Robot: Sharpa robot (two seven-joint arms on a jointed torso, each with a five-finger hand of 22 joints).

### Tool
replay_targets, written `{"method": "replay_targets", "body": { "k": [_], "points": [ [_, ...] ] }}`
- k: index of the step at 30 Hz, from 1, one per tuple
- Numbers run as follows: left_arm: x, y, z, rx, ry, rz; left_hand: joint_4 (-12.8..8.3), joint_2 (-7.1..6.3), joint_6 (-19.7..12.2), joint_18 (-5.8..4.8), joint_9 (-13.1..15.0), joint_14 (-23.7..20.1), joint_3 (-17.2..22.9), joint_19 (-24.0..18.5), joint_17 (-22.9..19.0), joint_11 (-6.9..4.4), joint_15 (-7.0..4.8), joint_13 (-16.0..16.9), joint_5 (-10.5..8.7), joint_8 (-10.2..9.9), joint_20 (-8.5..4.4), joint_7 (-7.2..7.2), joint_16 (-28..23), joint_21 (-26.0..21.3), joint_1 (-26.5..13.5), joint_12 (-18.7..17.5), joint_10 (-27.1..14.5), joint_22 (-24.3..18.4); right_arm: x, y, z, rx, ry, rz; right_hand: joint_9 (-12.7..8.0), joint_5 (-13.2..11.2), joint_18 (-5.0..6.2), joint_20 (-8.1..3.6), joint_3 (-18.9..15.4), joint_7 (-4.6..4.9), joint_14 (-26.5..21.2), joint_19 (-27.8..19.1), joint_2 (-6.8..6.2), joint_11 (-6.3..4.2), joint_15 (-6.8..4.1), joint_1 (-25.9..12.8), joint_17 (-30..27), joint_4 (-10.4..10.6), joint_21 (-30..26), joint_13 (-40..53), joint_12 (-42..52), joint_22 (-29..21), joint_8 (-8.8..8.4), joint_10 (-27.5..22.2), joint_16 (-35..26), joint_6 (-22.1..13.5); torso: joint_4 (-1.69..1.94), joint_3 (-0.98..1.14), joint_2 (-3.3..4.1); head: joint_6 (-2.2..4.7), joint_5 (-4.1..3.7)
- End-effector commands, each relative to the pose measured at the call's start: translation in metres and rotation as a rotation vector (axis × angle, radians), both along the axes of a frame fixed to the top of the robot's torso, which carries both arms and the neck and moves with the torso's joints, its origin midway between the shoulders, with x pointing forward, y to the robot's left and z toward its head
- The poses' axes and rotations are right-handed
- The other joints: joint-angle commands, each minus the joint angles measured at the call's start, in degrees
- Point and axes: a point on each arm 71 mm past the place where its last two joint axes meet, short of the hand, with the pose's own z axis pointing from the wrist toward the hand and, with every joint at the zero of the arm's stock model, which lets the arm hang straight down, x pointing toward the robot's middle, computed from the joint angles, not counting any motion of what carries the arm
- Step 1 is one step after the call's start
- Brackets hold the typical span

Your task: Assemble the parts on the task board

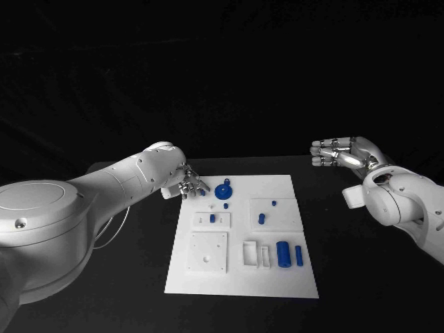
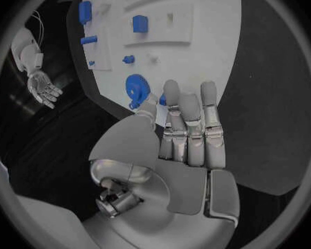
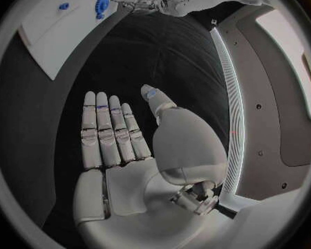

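Left hand (image 1: 189, 184), fingers spread and empty, hovers at the task board's (image 1: 282, 281) upper-left corner, apparently to reach the round blue part (image 1: 225, 191); right hand (image 1: 344, 153) waits open at the right of the frame

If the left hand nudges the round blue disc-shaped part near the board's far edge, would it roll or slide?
The round blue disc-shaped part seems to lie flat on the white task board, so it would probably slide, not roll. It looks like small rigid plastic, likely light. The left hand, open beside it, might easily knock it away.
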Motion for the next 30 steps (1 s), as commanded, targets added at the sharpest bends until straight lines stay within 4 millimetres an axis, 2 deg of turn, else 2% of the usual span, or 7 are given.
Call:
{"method": "replay_targets", "body": {
  "k": [1, 6, 10, 12, 23, 24, 30],
  "points": [
    [-0.0040, -0.0044, -0.0080, 0.001, 0.044, -0.022, -0.53, 0.43, 0.60, -0.87, 0.26, -0.22, 0.02, -0.18, -0.05, -0.09, -0.26, 0.06, 0.26, 0.45, 0.19, -0.02, 0.23, 0.08, 0.44, -0.27, 2.12, 1.06, 0.0000, 0.0014, 0.0010, -0.005, -0.012, 0.009, -0.07, 0.22, 0.48, 0.09, -0.33, -0.04, -0.44, -0.47, 0.03, 0.33, 0.06, 0.20, -0.08, -0.11, 0.22, -0.07, -0.18, -0.08, -0.27, 0.00, -0.20, -0.23, -0.02, 0.00, 0.03, 0.00, 0.02],
    [-0.0040, -0.0044, -0.0080, -0.007, 0.043, -0.020, -0.96, 1.78, 1.64, -0.87, 1.56, -0.28, 0.20, -0.28, -0.07, -0.35, -0.40, -0.04, -0.24, 2.23, 0.13, -0.70, 0.17, 0.18, 1.27, -0.36, 2.07, 1.02, 0.0000, 0.0013, 0.0009, -0.005, -0.011, 0.008, -0.07, 0.26, 0.49, 0.08, -0.22, -0.03, -0.42, -0.46, 0.10, 0.33, 0.07, 0.14, -0.08, -0.07, 0.22, -0.07, -0.19, -0.08, -0.28, -0.01, -0.19, -0.29, 0.00, 0.03, 0.03, -0.13, -0.01],
    [-0.0040, -0.0040, -0.0079, -0.017, 0.042, -0.018, -1.55, 2.88, 0.12, -0.87, 6.41, -0.41, 0.37, -0.44, -0.06, -0.53, -0.49, -0.16, -0.67, 5.65, 0.09, -1.19, 0.16, 0.25, 2.07, -0.51, 2.10, 1.03, 0.0002, 0.0009, 0.0007, -0.005, -0.011, 0.008, -0.07, 0.26, 0.49, 0.08, -0.16, -0.03, -0.43, -0.47, 0.13, 0.33, 0.07, 0.16, -0.08, -0.07, 0.22, -0.07, -0.18, -0.08, -0.28, 0.00, -0.19, -0.30, 0.00, 0.02, 0.00, -0.23, -0.05],
    [-0.0040, -0.0040, -0.0079, -0.024, 0.040, -0.016, -2.11, 3.48, -1.50, -0.87, 11.70, -0.41, 0.43, -0.47, -0.07, -0.68, -0.56, -0.16, -0.59, 8.47, 0.05, -1.56, 0.18, 0.33, 2.56, -0.46, 2.05, 1.01, 0.0002, 0.0008, 0.0006, -0.005, -0.011, 0.008, -0.07, 0.26, 0.49, 0.08, -0.16, -0.03, -0.43, -0.47, 0.13, 0.33, 0.07, 0.16, -0.08, -0.07, 0.22, -0.07, -0.18, -0.08, -0.28, 0.00, -0.19, -0.30, 0.03, 0.02, 0.02, -0.28, -0.07],
    [-0.0029, -0.0034, -0.0060, -0.082, 0.000, 0.018, -5.99, 4.63, -2.97, -0.87, 22.38, -0.18, 3.12, -0.45, 0.01, -1.14, -0.96, -0.06, 1.85, 14.51, -0.25, -2.68, 0.44, 0.90, 6.61, 0.00, 2.24, 1.10, 0.0010, 0.0006, -0.0004, -0.006, -0.008, 0.007, -0.07, 0.26, 0.49, 0.09, -0.03, -0.03, -0.42, -0.46, 0.08, 0.33, 0.07, -0.01, -0.08, 0.04, 0.22, -0.07, -0.18, -0.08, -0.27, 0.00, -0.19, -0.27, 0.05, 0.04, -0.02, -0.41, 0.05],
    [-0.0027, -0.0030, -0.0057, -0.089, -0.008, 0.023, -7.03, 3.81, -3.25, -0.87, 23.38, -0.03, 8.48, -0.48, 0.09, -1.28, -0.84, -0.17, -4.81, 14.43, -0.24, -2.38, 0.48, 1.21, 5.86, 0.04, 2.24, 1.13, 0.0011, 0.0004, -0.0005, -0.006, -0.007, 0.007, -0.07, 0.29, 0.49, 0.08, -0.03, -0.03, -0.43, -0.46, 0.10, 0.33, 0.08, -0.03, -0.08, 0.07, 0.22, -0.07, -0.19, -0.08, -0.28, -0.01, -0.20, -0.29, 0.07, 0.05, -0.02, -0.41, 0.08],
    [-0.0029, 0.0000, -0.0031, -0.108, -0.045, 0.046, -6.24, 0.25, -2.72, -0.87, 25.55, 0.09, 17.31, -0.69, 0.19, -1.28, -1.03, -0.40, -4.11, 14.22, -0.38, -2.69, 0.37, 1.88, 3.84, 0.28, 2.32, 1.04, 0.0015, -0.0013, -0.0012, -0.008, -0.004, 0.004, -0.08, 0.31, 0.49, 0.08, -0.03, -0.03, -0.44, -0.46, 0.11, 0.33, 0.08, -0.06, -0.09, 0.11, 0.22, -0.07, -0.19, -0.08, -0.28, -0.02, -0.21, -0.32, 0.13, -0.02, -0.08, -0.41, 0.22]
  ]
}}
